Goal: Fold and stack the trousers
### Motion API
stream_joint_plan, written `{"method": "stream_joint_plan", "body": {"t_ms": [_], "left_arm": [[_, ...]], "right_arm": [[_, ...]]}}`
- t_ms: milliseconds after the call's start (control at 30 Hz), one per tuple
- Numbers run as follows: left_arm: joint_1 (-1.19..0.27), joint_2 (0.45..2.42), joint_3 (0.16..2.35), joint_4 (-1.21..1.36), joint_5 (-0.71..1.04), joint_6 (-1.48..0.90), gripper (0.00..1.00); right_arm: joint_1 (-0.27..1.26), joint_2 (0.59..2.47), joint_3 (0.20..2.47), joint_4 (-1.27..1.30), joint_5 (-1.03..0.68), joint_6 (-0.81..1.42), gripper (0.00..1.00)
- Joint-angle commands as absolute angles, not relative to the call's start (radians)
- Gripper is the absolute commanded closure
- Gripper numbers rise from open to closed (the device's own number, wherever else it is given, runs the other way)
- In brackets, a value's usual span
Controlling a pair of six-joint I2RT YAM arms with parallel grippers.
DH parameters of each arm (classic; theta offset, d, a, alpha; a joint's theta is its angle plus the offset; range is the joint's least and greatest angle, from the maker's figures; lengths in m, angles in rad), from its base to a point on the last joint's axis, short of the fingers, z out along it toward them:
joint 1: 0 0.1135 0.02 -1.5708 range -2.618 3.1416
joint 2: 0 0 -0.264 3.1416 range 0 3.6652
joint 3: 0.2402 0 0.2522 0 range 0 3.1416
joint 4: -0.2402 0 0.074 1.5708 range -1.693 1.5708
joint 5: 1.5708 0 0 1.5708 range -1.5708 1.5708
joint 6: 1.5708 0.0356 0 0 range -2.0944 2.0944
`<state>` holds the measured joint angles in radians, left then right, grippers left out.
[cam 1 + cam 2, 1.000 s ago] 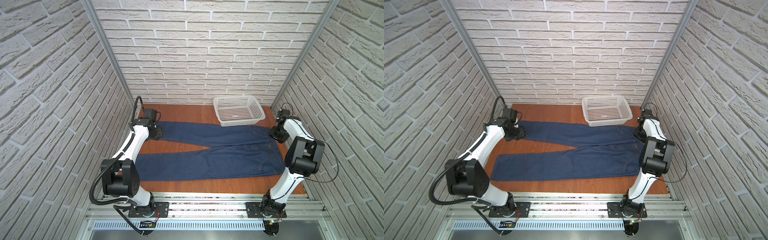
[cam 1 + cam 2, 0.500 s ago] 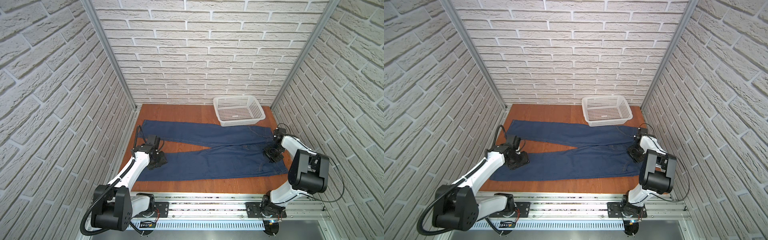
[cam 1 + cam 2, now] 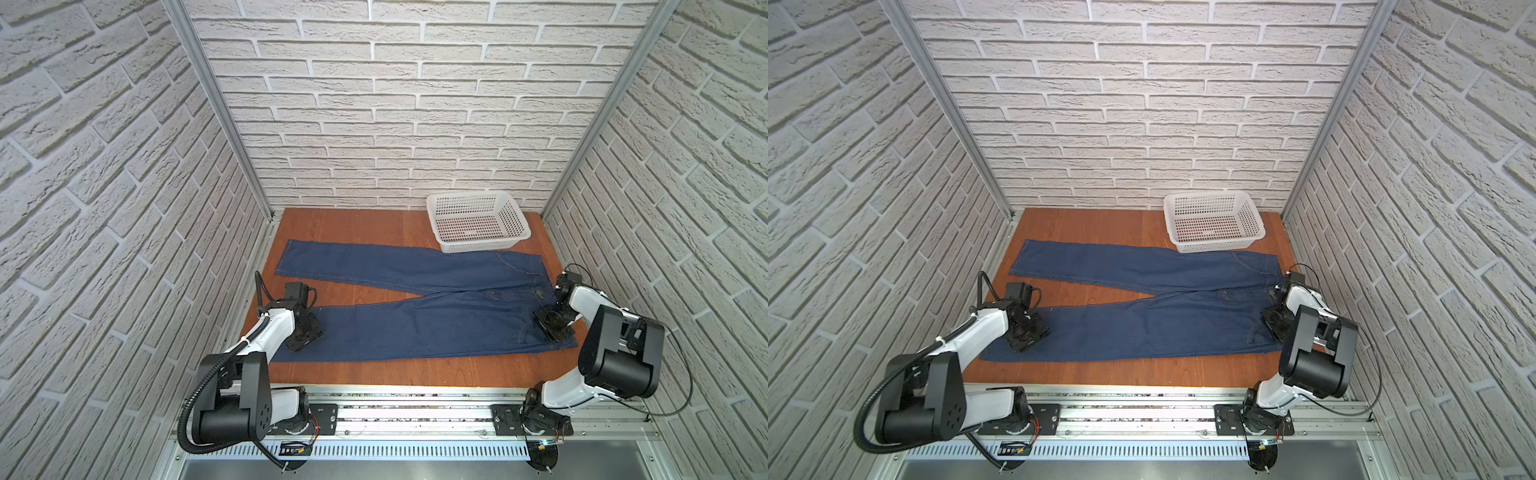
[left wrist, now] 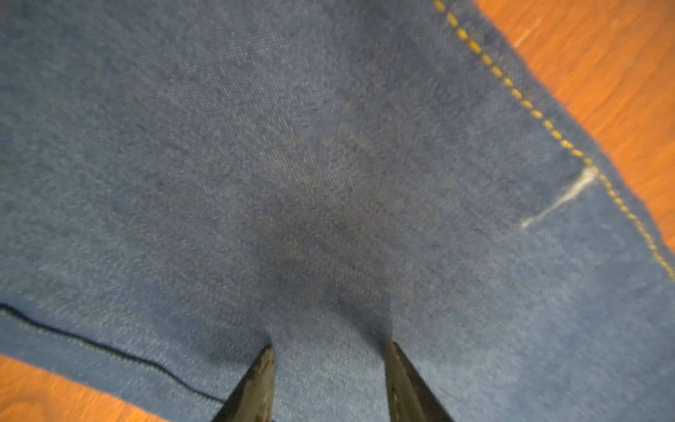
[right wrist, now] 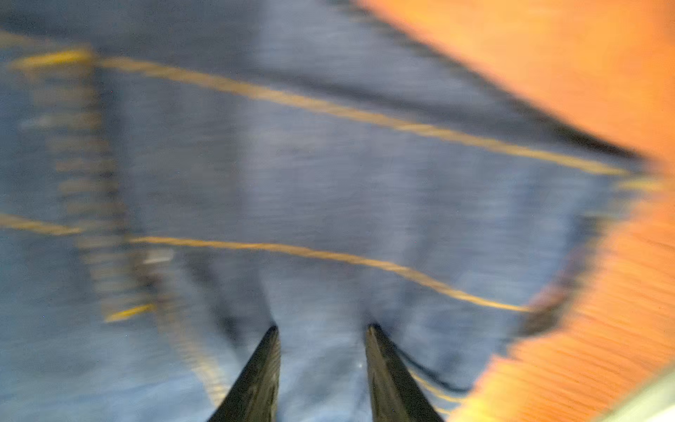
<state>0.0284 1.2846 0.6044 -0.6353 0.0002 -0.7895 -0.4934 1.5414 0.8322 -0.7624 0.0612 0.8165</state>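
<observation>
My left gripper (image 3: 306, 333), jaws parted, sits on the jeans (image 3: 415, 328) hem at 9 o'clock; right gripper (image 3: 553, 325) on waistband at 3 o'clock, grip unclear.

No lettering seems legible, even on the trousers (image 3: 415, 332).

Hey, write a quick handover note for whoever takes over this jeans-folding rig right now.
Left gripper: jaws apart, tips down on the dark navy denim trousers, near leg's hem end.
Right gripper: jaws apart at the near waistband corner; blurred, pinch unclear.
Trousers: flat on the brown wooden table, legs splayed, white plastic mesh basket behind the waist.
Done: nothing folded yet. Left: every fold, then stacking.
</observation>
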Motion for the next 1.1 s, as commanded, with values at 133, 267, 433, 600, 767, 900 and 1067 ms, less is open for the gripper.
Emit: {"method": "stream_joint_plan", "body": {"t_ms": [133, 267, 433, 600, 767, 900, 1067], "left_arm": [[0.079, 1.286, 0.558, -0.62, -0.046, -0.81, 0.48], [0.09, 1.249, 0.561, -0.627, -0.042, -0.81, 0.46], [0.089, 1.144, 0.619, -0.642, 0.042, -0.786, 0.34], [0.068, 1.087, 0.806, -0.721, 0.038, -0.753, 0.25], [0.046, 1.185, 0.98, -0.731, 0.006, -0.721, 0.21], [0.044, 1.314, 1.087, -0.699, -0.009, -0.691, 0.19], [0.048, 1.469, 1.195, -0.647, -0.008, -0.658, 0.17]], "right_arm": [[-0.565, 1.427, 0.739, -0.813, 0.148, 0.764, 0.59], [-0.587, 1.386, 0.732, -0.829, 0.131, 0.746, 0.59], [-0.585, 1.271, 0.808, -0.829, 0.01, 0.707, 0.6], [-0.563, 1.216, 0.952, -0.724, -0.113, 0.665, 0.6], [-0.554, 1.336, 1.047, -0.552, -0.158, 0.675, 0.6], [-0.53, 1.517, 1.16, -0.452, -0.109, 0.672, 0.6], [-0.507, 1.779, 1.379, -0.43, -0.122, 0.62, 0.6]]}}
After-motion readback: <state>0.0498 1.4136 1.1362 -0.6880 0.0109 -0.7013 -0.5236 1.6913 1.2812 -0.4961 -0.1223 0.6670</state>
